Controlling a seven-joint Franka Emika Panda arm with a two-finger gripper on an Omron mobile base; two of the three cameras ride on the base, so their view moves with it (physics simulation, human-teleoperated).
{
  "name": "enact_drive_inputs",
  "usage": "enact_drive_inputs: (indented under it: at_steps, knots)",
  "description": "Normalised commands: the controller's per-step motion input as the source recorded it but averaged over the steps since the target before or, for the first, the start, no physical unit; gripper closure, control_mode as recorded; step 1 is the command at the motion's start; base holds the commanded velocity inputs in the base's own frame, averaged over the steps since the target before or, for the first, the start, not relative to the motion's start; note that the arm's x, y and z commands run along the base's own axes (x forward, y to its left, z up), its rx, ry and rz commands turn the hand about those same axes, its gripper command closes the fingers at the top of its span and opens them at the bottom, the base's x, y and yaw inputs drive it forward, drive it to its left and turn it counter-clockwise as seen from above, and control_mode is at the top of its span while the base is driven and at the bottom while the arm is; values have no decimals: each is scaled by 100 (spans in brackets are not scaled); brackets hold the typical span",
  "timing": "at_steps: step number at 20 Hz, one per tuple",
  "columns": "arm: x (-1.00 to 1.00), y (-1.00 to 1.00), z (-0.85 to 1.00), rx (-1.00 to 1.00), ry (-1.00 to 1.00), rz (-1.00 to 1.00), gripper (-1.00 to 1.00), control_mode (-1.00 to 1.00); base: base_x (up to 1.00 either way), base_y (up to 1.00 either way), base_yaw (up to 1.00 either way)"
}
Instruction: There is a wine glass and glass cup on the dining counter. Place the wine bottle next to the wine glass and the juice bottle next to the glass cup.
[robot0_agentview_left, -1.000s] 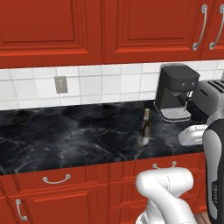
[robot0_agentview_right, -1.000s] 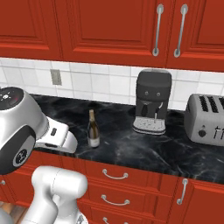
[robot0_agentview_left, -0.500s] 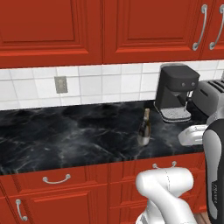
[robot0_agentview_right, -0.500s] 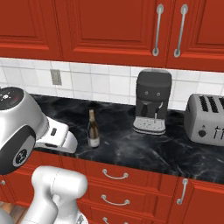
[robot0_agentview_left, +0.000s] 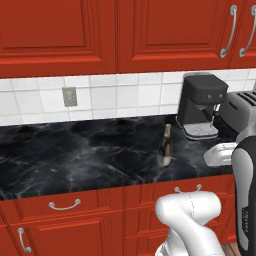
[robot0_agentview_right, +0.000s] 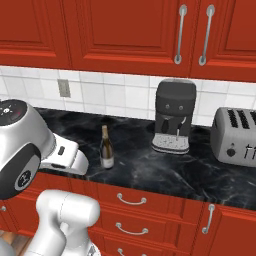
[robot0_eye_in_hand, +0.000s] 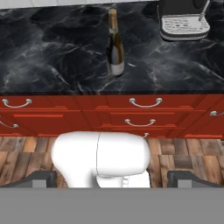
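The wine bottle (robot0_agentview_left: 165, 146) stands upright on the black marble counter (robot0_agentview_left: 75, 160) — left of the coffee machine (robot0_agentview_right: 172, 116), well apart from it. The gripper (robot0_eye_in_hand: 112, 179) hangs back above the floor, fingers (robot0_eye_in_hand: 41, 178) spread wide — holding nothing.

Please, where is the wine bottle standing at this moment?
The wine bottle stands upright on the black marble counter, near its front edge, to the left of the coffee machine in both base views, apart from it.
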Motion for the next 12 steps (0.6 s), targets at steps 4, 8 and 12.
enact_drive_inputs:
  at_steps: [4,8,12]
  knots:
    - [-7,0,0,0,-3,0,-100,-100,0,0,0]
    - [-19,-5,0,0,-2,14,-100,-100,0,0,0]
    - [-17,-15,3,6,-1,42,-100,-100,0,0,0]
